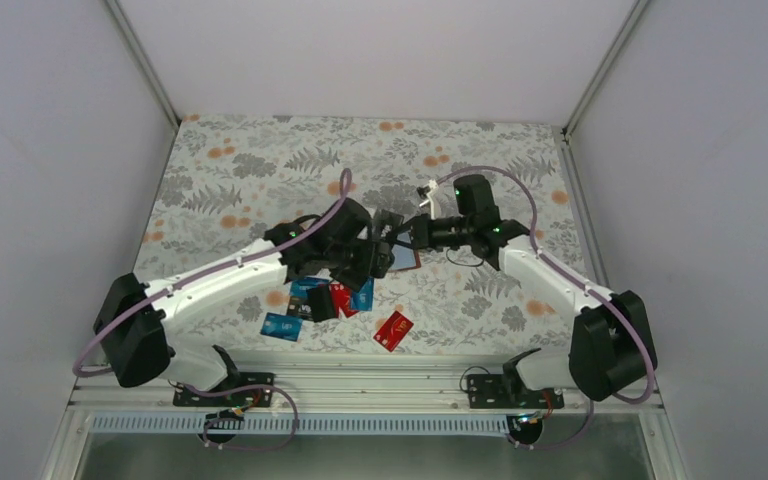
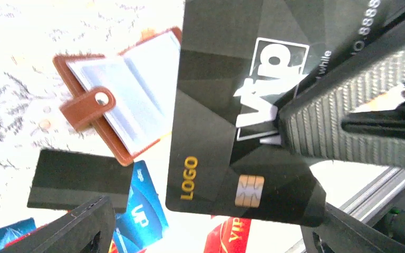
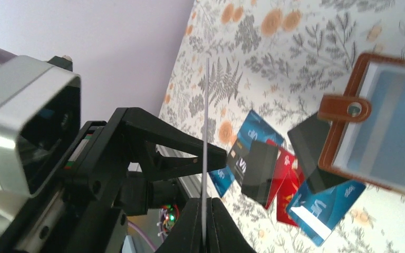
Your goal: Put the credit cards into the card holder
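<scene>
The left arm (image 1: 220, 278) is reaching from its base at the near left, with its elbow jutting outward to the left and its forearm running up and rightward toward the centre. The right arm (image 1: 550, 275) is mirroring that pose, with its elbow pushing out to the right and its forearm angling up and leftward, the wrist pointing left. The two grippers are meeting tip to tip in the middle. The left gripper (image 2: 214, 206) is holding its fingers (image 2: 82, 226) spread wide apart. The right gripper (image 3: 205, 224) is squeezing its jaws together on a black card (image 2: 216, 121), with its ribbed pad (image 2: 343, 126) pressing against the card's printed face.
</scene>
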